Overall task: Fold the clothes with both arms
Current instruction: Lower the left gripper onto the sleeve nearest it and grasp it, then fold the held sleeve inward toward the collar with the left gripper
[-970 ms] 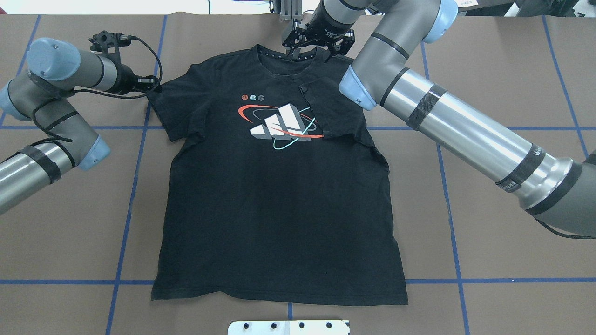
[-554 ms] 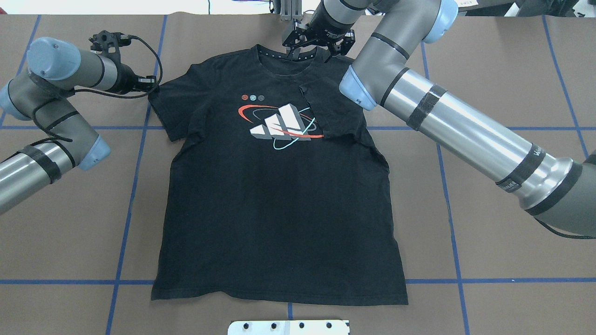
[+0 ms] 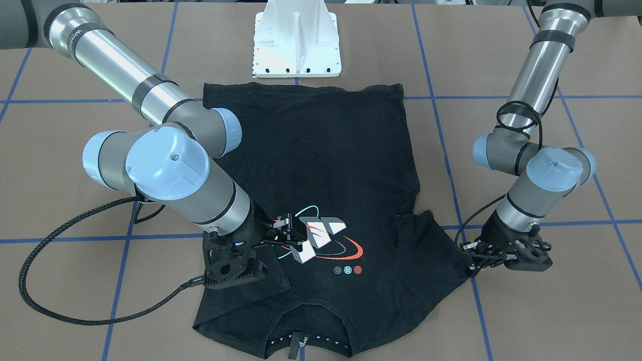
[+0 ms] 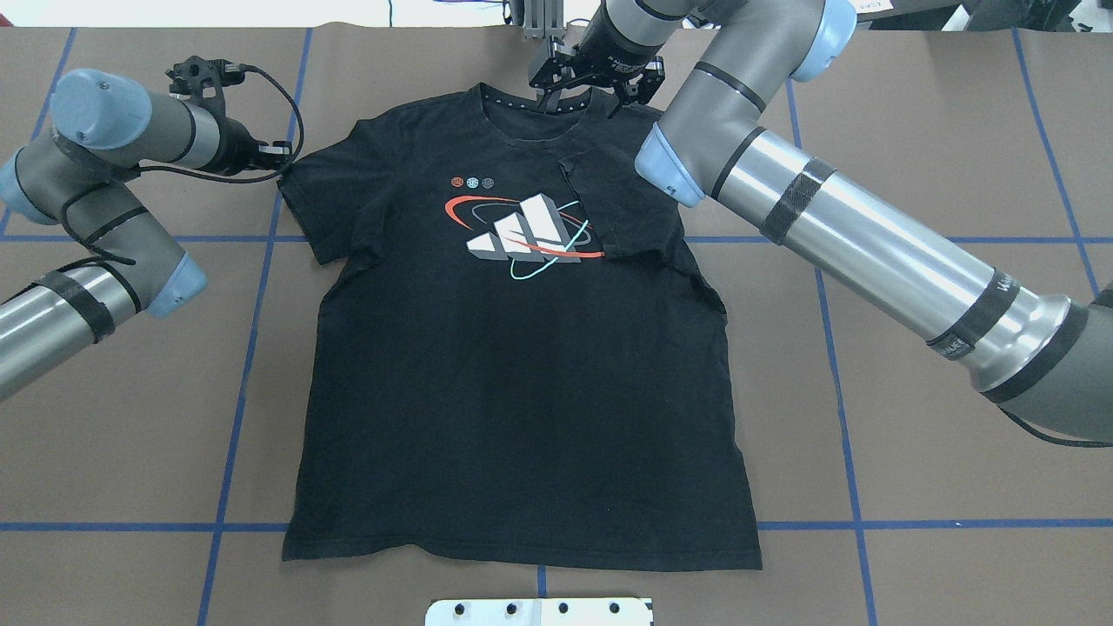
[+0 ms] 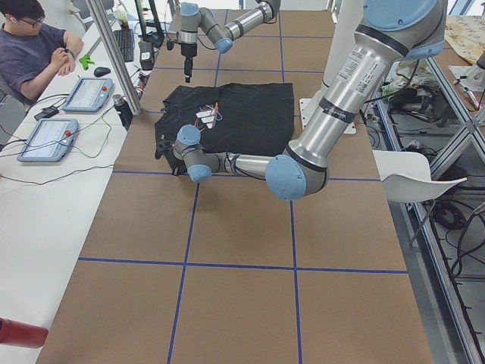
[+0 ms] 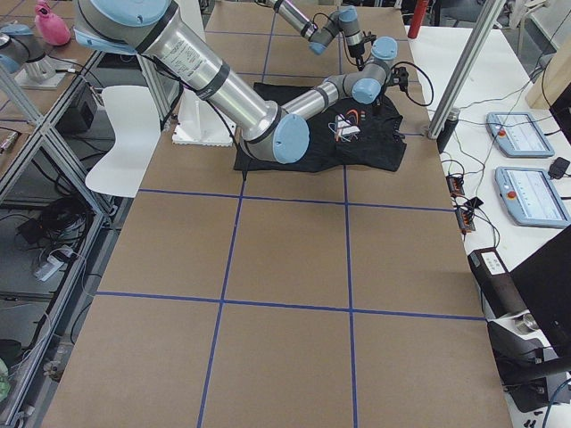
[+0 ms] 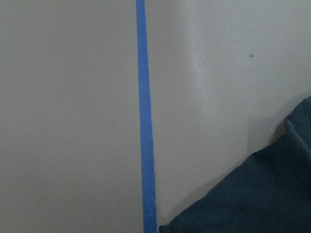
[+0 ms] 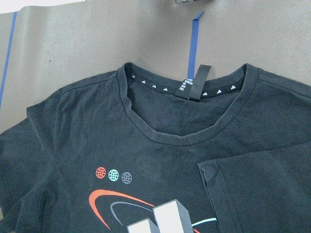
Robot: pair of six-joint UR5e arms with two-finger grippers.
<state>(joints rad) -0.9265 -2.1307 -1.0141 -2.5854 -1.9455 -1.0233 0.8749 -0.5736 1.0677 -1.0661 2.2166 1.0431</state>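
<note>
The clothes are one black T-shirt (image 4: 522, 382) lying flat, graphic (image 4: 526, 235) up, collar (image 8: 187, 138) at the far side. Its right sleeve (image 4: 622, 209) is folded in over the chest and covers the graphic's edge. My right gripper (image 4: 583, 100) hovers over the collar with its jaws spread and nothing between them; in the front view it hangs above the graphic (image 3: 293, 234). My left gripper (image 4: 280, 159) sits low on the table, its tips at the hem of the spread left sleeve (image 4: 326, 204). I cannot tell whether it is open or shut.
The brown table (image 4: 956, 522) carries a grid of blue tape lines (image 7: 144, 121). The white pedestal base (image 3: 297, 42) stands just behind the shirt's bottom hem. A person sits at a side desk with tablets (image 5: 87, 95) beyond the table's far edge.
Almost nothing has moved. The left gripper is at the sleeve hem, and I cannot tell whether it has closed; the shirt and the folded sleeve lie as before.
</note>
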